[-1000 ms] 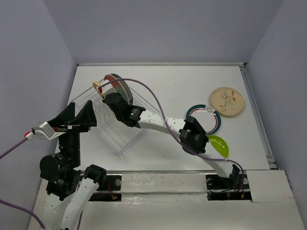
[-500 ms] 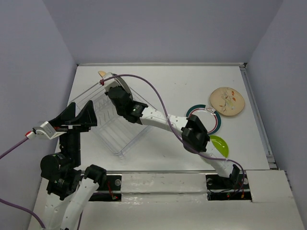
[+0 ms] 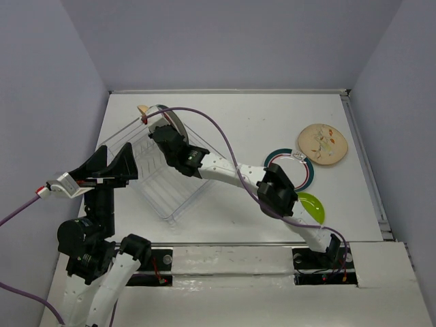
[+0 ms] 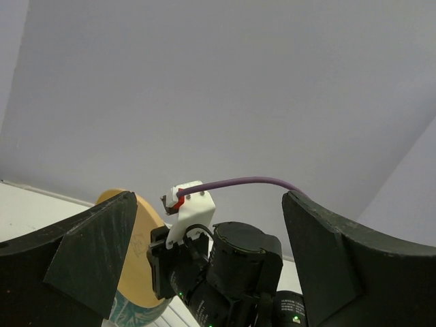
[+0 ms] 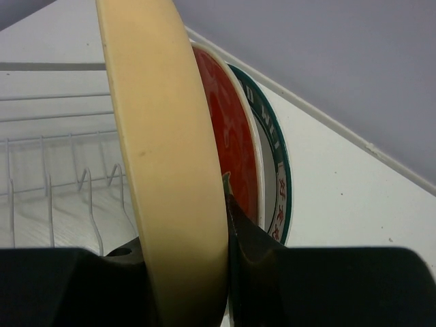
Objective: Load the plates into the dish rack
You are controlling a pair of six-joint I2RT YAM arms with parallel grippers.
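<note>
Plate, round and plain orange-yellow (image 5: 170,157), upright on edge at the far end of the white wire-grid dish rack (image 3: 163,194), upper left of the overhead view. Pinched at the rim by the right gripper (image 3: 162,131), closed to its thickness, likely for slotting beside the standing round red plate (image 5: 235,157) and teal-rimmed white plate (image 5: 276,177). Left gripper (image 3: 112,165) spread wide, empty, left of the rack.

right claw (image 5: 180,253) clamps yellow plate (image 5: 163,150) | red plate (image 5: 235,146), teal-rimmed plate (image 5: 274,160) behind | dish rack (image 5: 51,184) wires beside

White table (image 3: 238,122) with dish rack (image 3: 163,196), plates (image 3: 322,144)
</note>
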